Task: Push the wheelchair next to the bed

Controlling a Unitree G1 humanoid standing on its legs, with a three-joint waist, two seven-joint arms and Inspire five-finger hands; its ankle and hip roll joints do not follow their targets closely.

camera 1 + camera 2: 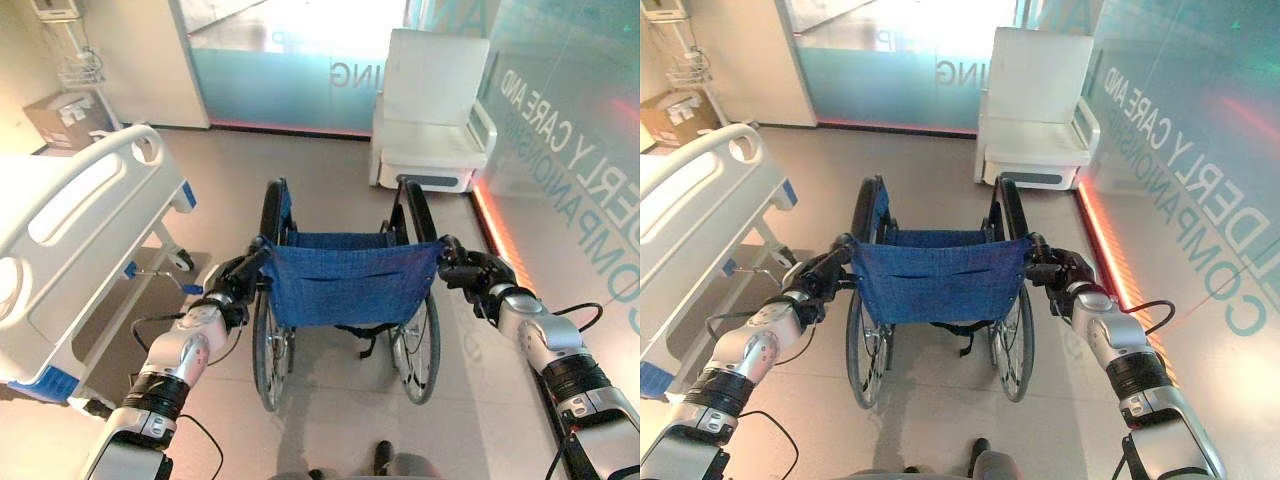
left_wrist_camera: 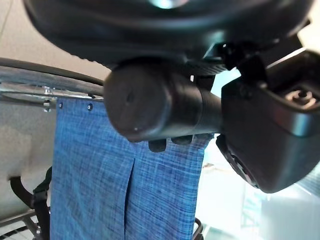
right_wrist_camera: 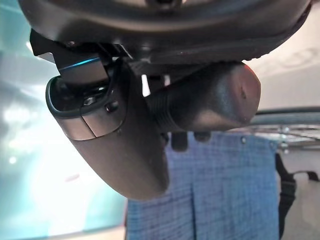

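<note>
While wheelchair (image 1: pixel 345 290) faces away, left robot hand (image 1: pixel 232 283) clamped on left push handle (image 2: pixel 150 105), right robot hand (image 1: pixel 470 270) on right push handle (image 3: pixel 210 100), bed (image 1: pixel 70 240) left.

We identify the setting as a care-facility demonstration room. Indicators: an adjustable bed (image 1: pixel 70 250) with moulded white side rails and castors, a folding wheelchair (image 1: pixel 345 290), a white armchair (image 1: pixel 432 110), frosted glass partitions (image 1: pixel 290 60) with elderly-care lettering, and a tiled floor (image 1: pixel 330 420).
</note>
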